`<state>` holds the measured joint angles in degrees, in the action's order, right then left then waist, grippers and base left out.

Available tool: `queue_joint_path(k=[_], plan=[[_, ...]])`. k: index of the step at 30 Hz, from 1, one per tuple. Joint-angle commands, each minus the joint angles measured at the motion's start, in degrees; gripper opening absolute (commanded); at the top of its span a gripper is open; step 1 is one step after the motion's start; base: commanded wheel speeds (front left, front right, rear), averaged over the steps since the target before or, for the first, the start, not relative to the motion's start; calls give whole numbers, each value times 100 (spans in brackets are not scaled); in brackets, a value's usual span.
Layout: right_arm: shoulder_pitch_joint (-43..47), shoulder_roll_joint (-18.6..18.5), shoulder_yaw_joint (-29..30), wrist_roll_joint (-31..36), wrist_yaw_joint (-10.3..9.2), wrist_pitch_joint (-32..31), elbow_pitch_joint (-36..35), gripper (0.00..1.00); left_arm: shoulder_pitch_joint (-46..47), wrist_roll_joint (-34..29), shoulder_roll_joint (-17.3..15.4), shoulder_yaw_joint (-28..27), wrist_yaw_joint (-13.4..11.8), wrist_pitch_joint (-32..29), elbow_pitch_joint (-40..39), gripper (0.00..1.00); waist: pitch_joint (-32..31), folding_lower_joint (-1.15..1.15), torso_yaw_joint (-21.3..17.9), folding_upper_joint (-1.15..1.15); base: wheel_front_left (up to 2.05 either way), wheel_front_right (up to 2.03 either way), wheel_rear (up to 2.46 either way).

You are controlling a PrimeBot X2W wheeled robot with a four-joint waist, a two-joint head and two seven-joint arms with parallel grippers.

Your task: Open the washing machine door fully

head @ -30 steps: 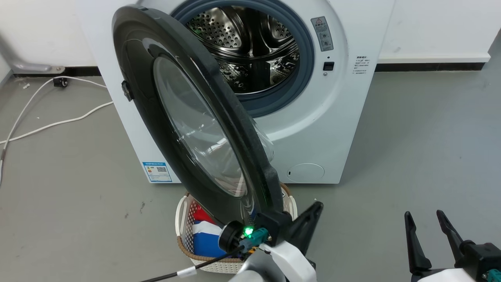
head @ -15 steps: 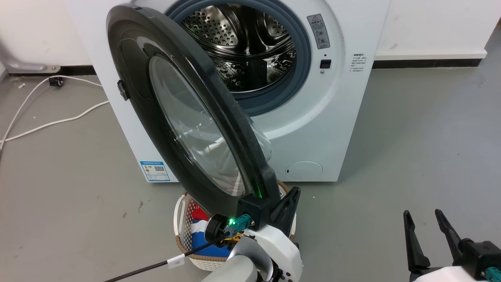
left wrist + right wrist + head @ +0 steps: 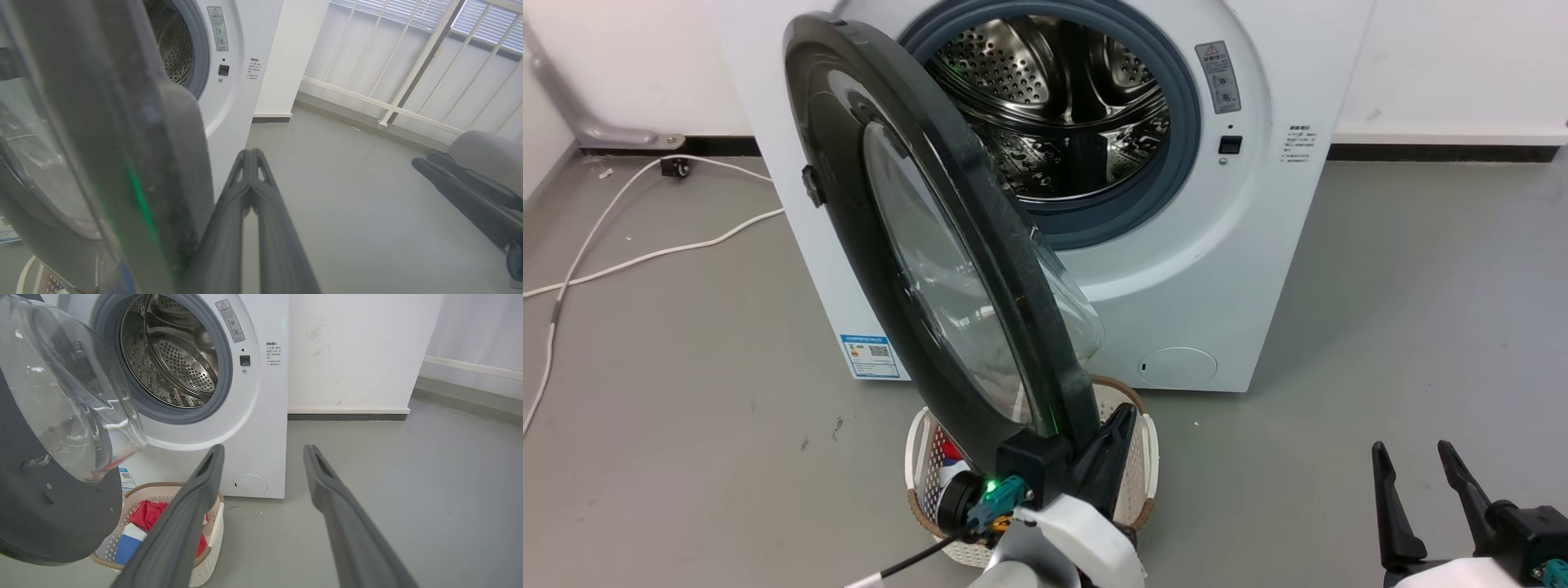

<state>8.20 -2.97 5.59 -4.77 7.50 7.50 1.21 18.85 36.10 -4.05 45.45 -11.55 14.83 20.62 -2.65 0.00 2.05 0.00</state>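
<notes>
White washer (image 3: pixel 1192 269), drum (image 3: pixel 1062 106) open. Door (image 3: pixel 845 212), hinged at view left, stands part open over a basket (image 3: pixel 1150 445) of clothes. Left pincer (image 3: pixel 250 155) clenched empty, just beside door's lower rim. Right pincer (image 3: pixel 263 451) released, low right, well apart. Red-triangle warning sticker (image 3: pixel 1219 77) by drum, blue QR label (image 3: pixel 870 357) at lower corner: text too small to read.

The washing machine door (image 3: pixel 931 245) stands partly open. It has swung out from the left edge of the washing machine (image 3: pixel 1241 269) and juts at a slant to the front panel, so from the head view its outer face shows obliquely. It is large and round, glossy black around the rim, with a clear glass bowl (image 3: pixel 69 396) at its centre bulging toward the drum side. Its free edge stands well apart from the front panel.
</notes>
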Motion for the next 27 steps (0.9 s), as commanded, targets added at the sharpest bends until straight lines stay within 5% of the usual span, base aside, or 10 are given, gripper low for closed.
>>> queue_joint_path(k=[1,27], plan=[[-21,14,-4,-13,-1,-8,4,100,-94,-63,-223,-147,-135,41,-65,0,-12,0,58,0,0,0,0],[102,12,44,-178,-2,33,-40,100,-1207,-288,-1514,-495,-1234,-411,-2586,0,77,0,1163,0,0,0,0]])
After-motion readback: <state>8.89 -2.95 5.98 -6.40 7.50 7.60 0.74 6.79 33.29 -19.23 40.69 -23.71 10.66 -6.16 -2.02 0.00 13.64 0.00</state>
